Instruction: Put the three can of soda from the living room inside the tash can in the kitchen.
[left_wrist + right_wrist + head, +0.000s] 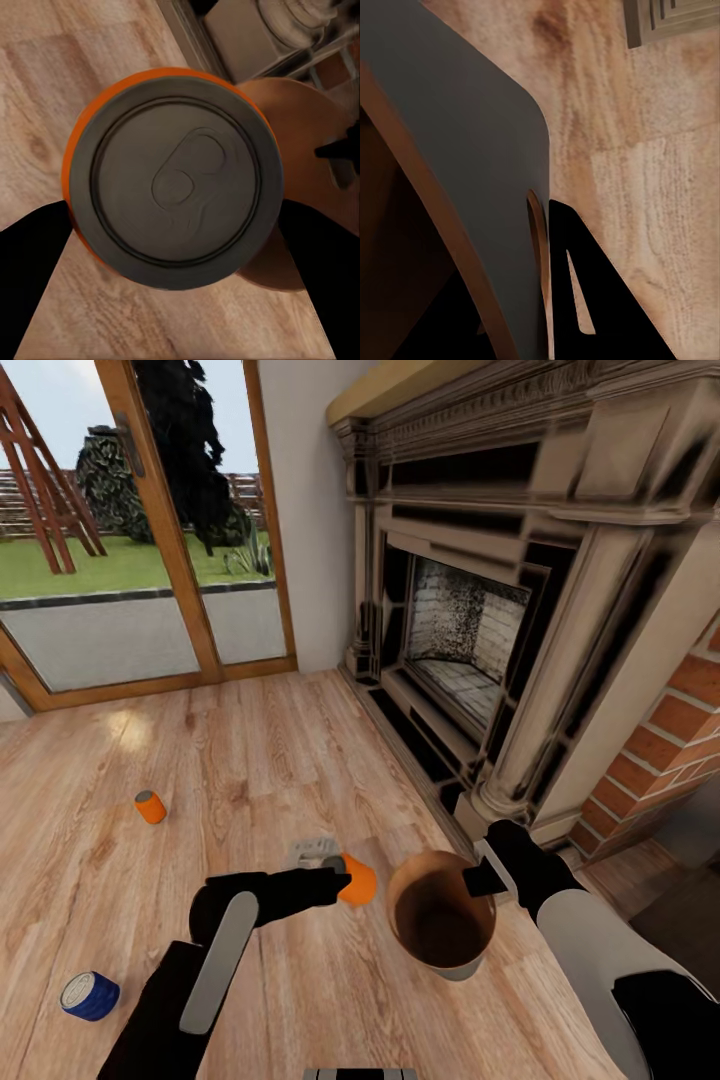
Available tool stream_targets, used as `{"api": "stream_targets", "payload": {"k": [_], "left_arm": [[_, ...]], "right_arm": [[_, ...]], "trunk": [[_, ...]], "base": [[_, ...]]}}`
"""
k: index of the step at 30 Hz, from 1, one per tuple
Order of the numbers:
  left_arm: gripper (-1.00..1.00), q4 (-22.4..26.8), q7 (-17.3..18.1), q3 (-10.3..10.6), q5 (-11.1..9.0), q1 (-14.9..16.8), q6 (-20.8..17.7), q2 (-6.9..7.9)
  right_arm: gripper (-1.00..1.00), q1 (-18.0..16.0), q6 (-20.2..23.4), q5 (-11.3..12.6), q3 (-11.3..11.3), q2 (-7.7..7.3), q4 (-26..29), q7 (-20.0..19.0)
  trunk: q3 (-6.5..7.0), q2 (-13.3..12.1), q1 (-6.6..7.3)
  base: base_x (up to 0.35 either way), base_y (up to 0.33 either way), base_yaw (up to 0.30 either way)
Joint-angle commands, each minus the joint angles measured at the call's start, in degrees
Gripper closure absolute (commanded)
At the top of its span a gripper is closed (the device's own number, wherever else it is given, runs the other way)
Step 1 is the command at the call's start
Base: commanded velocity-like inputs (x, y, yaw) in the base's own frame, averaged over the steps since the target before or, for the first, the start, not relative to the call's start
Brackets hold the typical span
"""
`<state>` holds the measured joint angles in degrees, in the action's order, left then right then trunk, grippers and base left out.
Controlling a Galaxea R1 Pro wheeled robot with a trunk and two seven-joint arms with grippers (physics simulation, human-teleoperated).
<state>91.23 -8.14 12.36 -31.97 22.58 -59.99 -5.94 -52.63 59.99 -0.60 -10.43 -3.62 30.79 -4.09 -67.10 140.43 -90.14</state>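
1. No brand, label or readable writing shows on any can or on the bin; the grey metal top of the held can point(176, 176), seen in the left wrist view, carries only its pull-tab.
2. The left pincer point(338, 878) is pinching an orange can point(358, 880), held in the air just beside the rim of the bin point(441, 920); in the left wrist view a black finger point(34, 262) lies at either side of the can.
3. The right pincer point(487, 878) grips the right-hand rim of the bin, one finger inside and one outside; in the right wrist view the wall of the bin point(472, 150) sits between them, with the outer finger point(577, 285) against its grey outside.
4. The bin is pale outside and copper-brown inside, tilted slightly toward the camera, its mouth open.
5. A second orange can point(150, 807) stands upright on the wood floor point(250, 760), well apart to the left.
6. A dark blue can point(89, 996) stands upright on the floor near the left arm, its grey top showing.
7. A small grey object point(313, 849), too blurred to identify, lies on the floor just behind the held can.
8. A stone fireplace point(480, 590) fills the right of the room, with red brick point(680, 730) beside it.
9. Wood-framed glass doors point(150, 520) at the left look out on a lawn and trees.
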Motion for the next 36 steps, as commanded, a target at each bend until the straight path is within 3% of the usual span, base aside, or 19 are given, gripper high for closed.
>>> {"api": "stream_targets", "payload": {"k": [1, 7, 9, 12, 22, 28, 36], "left_arm": [[1.0, 0.0, 0.0, 0.0, -0.3, 0.1, 0.0, 0.03], [1.0, -0.1, 0.0, 0.1, -2.3, 1.0, 0.0, 0.12], [1.0, 0.0, 0.0, 0.4, -7.1, 1.6, 0.0, 0.57], [1.0, 0.0, 0.0, 0.8, -10.6, 2.3, 0.0, 1.78], [1.0, 0.0, 0.0, 1.3, -15.7, 3.0, 0.0, 2.87], [1.0, 0.0, 0.0, 3.4, -19.8, 3.1, 0.0, 3.03], [1.0, -0.1, 0.0, 7.0, -21.6, 3.1, 0.0, 3.0]], "right_arm": [[1.0, 0.0, 0.0, 0.4, 0.1, 0.01, 0.0, -0.2], [1.0, 0.0, 0.0, 0.4, 0.1, 0.01, 0.0, -0.2], [1.0, 0.0, 0.0, 0.4, 0.1, 0.16, -0.1, -0.2], [1.0, 0.0, 0.0, 0.4, 0.1, 0.28, -0.4, -0.2], [1.0, 0.0, 0.0, 0.4, 0.1, 1.3, -1.0, -0.1], [1.0, 0.0, 0.0, 0.3, 0.1, 1.81, -1.1, 0.0], [1.0, 0.0, 0.0, 0.3, -0.2, 2.67, -1.1, 0.0]], "trunk": [[0.0, 0.0, 0.0], [0.0, 0.0, 0.0], [0.0, 0.0, 0.0], [0.0, 0.0, 0.0], [0.0, 0.0, 0.0], [0.0, 0.0, 0.0], [0.0, 0.0, 0.0]], "base": [[0.0, 0.0, 0.0], [0.0, 0.0, 0.0], [0.0, 0.0, 0.0], [0.0, 0.0, 0.0], [0.0, 0.0, 0.0], [0.0, 0.0, 0.0], [0.0, 0.0, 0.0]]}}
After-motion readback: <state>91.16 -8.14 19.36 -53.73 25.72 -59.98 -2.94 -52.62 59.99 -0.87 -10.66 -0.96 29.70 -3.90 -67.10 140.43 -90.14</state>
